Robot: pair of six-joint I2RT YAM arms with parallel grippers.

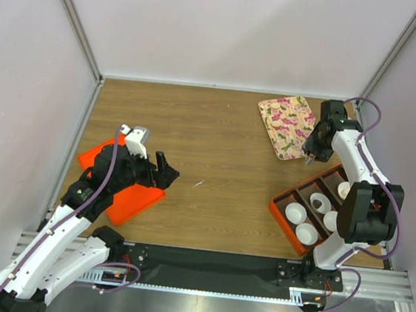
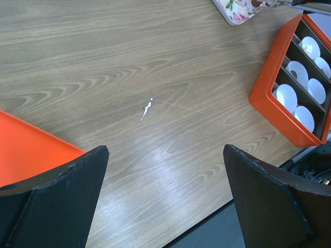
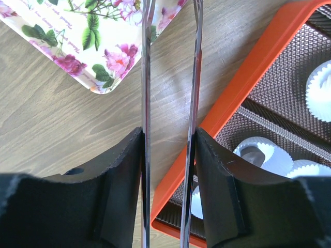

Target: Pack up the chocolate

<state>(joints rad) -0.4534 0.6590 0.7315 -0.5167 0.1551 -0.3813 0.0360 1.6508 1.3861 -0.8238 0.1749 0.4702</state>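
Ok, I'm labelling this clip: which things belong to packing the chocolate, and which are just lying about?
Job: chocolate in a cup, paper cups, orange box, floral tray, tongs in the right fingers.
Lying about: white scrap, orange lid.

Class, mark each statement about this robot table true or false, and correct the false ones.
1. The left gripper stands open, holding nothing. True.
2. The right gripper grips metal tongs. True.
3. The floral tray sits inside the orange box. False: it lies on the table, beside the box.
4. The box's compartments are all bare. False: white paper cups sit in them.
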